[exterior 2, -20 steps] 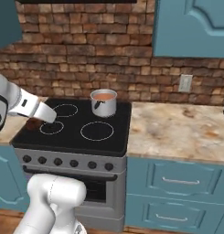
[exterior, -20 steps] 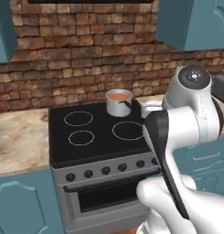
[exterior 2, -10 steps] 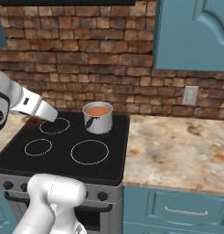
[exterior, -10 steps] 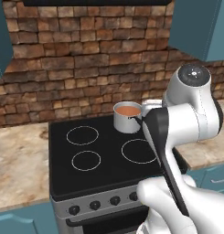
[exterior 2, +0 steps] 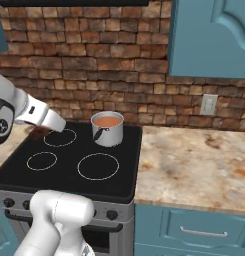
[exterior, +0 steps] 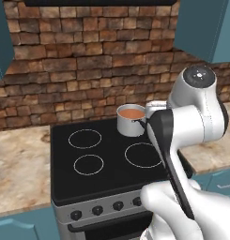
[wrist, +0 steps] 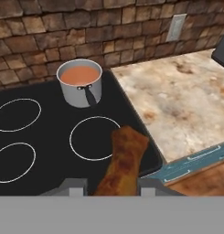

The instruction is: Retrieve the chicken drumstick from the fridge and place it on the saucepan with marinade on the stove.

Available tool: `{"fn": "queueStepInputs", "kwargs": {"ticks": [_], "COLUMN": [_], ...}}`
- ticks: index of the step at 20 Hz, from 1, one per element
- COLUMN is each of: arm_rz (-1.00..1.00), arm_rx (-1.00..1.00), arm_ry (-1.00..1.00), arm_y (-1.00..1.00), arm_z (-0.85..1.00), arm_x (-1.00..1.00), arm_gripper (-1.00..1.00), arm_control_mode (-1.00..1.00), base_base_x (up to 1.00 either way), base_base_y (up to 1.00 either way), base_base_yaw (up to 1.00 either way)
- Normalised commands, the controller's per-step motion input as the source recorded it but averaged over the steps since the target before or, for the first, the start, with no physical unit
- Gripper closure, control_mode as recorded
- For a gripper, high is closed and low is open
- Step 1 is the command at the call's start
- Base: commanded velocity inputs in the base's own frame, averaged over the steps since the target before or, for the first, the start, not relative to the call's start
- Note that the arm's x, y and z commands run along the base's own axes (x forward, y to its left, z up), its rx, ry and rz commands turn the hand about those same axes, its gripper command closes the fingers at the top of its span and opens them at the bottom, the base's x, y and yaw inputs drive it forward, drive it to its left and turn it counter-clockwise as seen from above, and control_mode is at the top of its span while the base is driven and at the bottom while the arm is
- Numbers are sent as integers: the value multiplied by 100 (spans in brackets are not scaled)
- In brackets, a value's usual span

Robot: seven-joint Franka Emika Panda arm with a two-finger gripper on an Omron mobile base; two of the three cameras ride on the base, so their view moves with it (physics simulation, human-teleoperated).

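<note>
Gripper (wrist: 109, 188) clamped on chicken drumstick (wrist: 125, 160), above stove (wrist: 49, 155), saucepan with marinade (wrist: 80, 82) beyond, beside counter (wrist: 177, 105)

No readable text, labels, brands, numbers or signs anywhere: the stove (exterior: 111, 178) and its knobs, the saucepan (exterior: 131, 120), the brick wall and the counter (exterior 2: 194, 165) are all unmarked.
</note>
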Motion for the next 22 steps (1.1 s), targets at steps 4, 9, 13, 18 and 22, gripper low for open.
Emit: {"fn": "queueStepInputs", "kwargs": {"ticks": [4,9,13,18,22], "arm_rz": [3,10,2,0,0], "arm_rx": [7,20,3,0,0], "arm_ry": [0,0,0,0,0], "arm_y": [-31,-25,0,0,0], "arm_z": [0,-13,-4,-3,-7], "arm_x": [95,47,4,40,56], "arm_gripper": [100,100,100,100,100], "arm_control_mode": [-100,-100,-100,-100,-100], "base_base_x": [0,0,0,0,0], "base_base_y": [0,0,0,0,0], "base_base_yaw": [0,0,0,0,0]}}
